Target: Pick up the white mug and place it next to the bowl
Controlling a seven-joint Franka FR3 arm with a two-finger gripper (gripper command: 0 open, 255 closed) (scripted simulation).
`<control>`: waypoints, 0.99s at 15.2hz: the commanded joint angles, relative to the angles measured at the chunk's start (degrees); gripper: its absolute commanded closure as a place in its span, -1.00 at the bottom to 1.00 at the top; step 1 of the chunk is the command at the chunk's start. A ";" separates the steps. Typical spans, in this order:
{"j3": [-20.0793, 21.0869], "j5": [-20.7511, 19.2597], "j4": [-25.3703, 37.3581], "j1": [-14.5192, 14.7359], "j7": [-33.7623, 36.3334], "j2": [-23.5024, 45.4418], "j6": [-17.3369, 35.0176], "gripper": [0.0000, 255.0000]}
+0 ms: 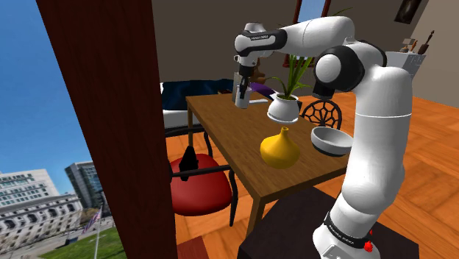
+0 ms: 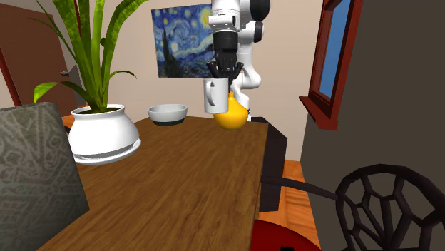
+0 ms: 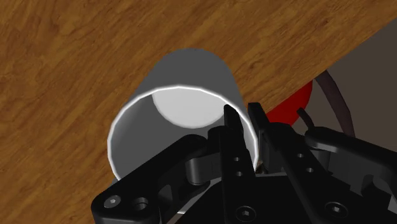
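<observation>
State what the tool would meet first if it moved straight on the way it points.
Probably the wooden table. The tool points down at it, shut on the rim of the white mug, so the mug's base would touch the wood first, close to the table's edge.

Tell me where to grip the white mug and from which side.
Grip its rim wall from above, one finger inside and one outside: the white mug hangs upright with its mouth open upward. The gripper pinches it that way now.
</observation>
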 commanded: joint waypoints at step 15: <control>-7.12 1.54 -6.90 -11.95 -19.65 -5.10 0.96 1.00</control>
